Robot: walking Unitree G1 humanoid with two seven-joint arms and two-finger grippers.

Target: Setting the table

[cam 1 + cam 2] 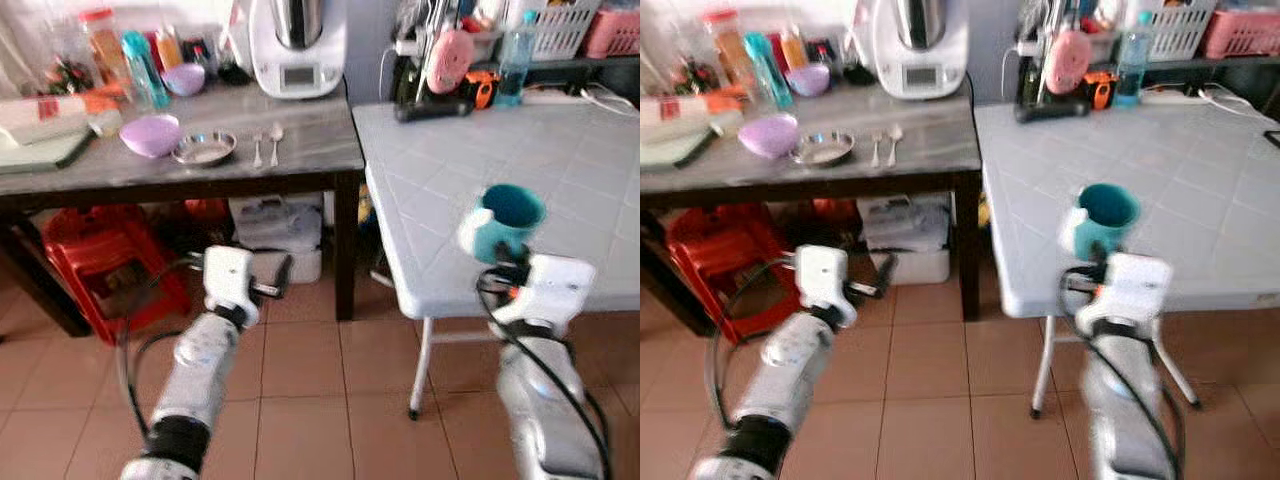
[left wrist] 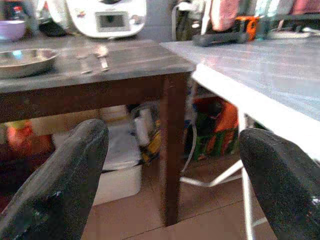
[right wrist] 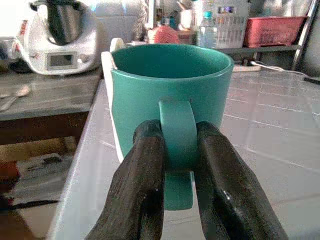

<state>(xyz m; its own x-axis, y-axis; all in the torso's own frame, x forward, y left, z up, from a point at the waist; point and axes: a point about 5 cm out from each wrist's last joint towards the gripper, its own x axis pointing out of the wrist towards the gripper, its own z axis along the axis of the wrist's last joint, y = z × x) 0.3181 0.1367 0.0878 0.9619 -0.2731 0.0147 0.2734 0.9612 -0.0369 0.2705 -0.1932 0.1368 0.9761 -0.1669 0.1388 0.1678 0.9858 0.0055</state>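
Head views: teal mug (image 1: 512,218) held upright over the near edge of the white bench (image 1: 560,180), handle toward the robot, right tool (image 1: 508,262) below and behind it. Left tool (image 1: 282,275) is held near table height, in front of the dark bench (image 1: 300,140). On the dark bench: lilac bowl (image 1: 150,135), steel dish (image 1: 204,149) just beside it, fork (image 1: 257,147) and spoon (image 1: 276,140) side by side next to the dish. White kitchen appliance (image 1: 297,45) stands at the back of that bench; bottles and jars at its far left, blurred. Red stool (image 1: 95,255) and white box (image 1: 275,235) sit under it. Far edge of white bench carries a pink object, a water bottle (image 1: 515,60) and baskets.

Left wrist view: left tool's two black fingers (image 2: 60,185) spread wide apart, nothing between them; dark bench leg (image 2: 172,145) and white bench edge beyond.

Right wrist view: right tool's fingers (image 3: 140,190) clenched on the mug's handle (image 3: 176,135), one each side; mug upright, interior looks empty, white bench surface under and behind it
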